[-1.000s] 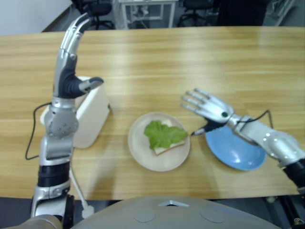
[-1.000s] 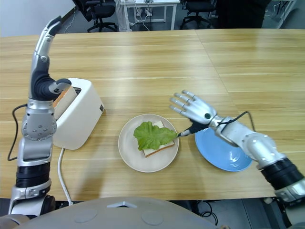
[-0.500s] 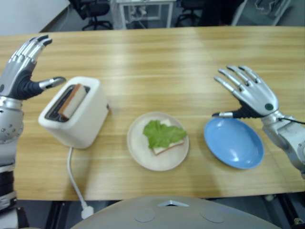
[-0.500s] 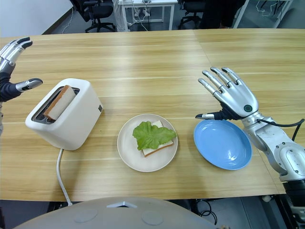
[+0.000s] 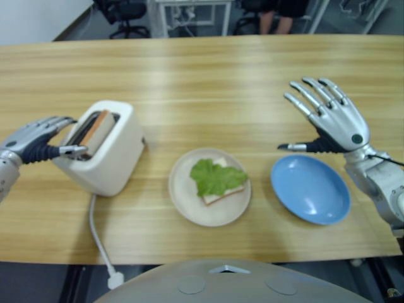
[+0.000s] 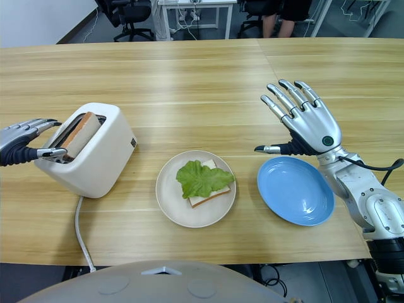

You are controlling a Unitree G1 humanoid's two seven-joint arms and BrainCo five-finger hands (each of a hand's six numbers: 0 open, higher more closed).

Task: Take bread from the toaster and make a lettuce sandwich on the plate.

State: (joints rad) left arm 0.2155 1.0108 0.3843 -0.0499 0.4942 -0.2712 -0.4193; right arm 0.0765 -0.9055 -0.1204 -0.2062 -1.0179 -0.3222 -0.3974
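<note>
The toaster's cord (image 6: 79, 232) runs off the near edge of the table (image 6: 189, 76) and its end, a white plug, shows just past it. Just beyond, in the middle, sits the beige plate (image 6: 170, 209) with one bread slice (image 6: 212, 196) lying flat on it. A lettuce leaf (image 6: 201, 178) covers most of that slice, so only its pale near edge and a far corner show; the visible edge runs from near-left to far-right. To the right, close beside but not touching, lies the blue plate (image 6: 295, 196). The right hand (image 6: 307, 124) is over the blue plate's far rim, fingers spread wide and pointing up and away, thumb stretched out to the left, holding nothing; its forearm leaves the picture at the right edge. On the left stands the white toaster (image 6: 101, 165), set at a slant to the table edge, its long axis going from near-left to far-right. The remaining bread (image 6: 81, 133) stands on edge in the slot, brown crust uppermost, its length following that same slanted line; only its top part rises clear, the rest being hidden inside the toaster body. The left hand (image 6: 23, 144) lies level at the toaster's left end, fingers loosely parted and pointing toward the slot, gripping nothing. Its thumb tip is right at the toaster's corner, though whether it touches cannot be told, and its wrist is cut off by the left edge. Behind the table, office chairs (image 6: 134, 11) are clipped by the top edge.
</note>
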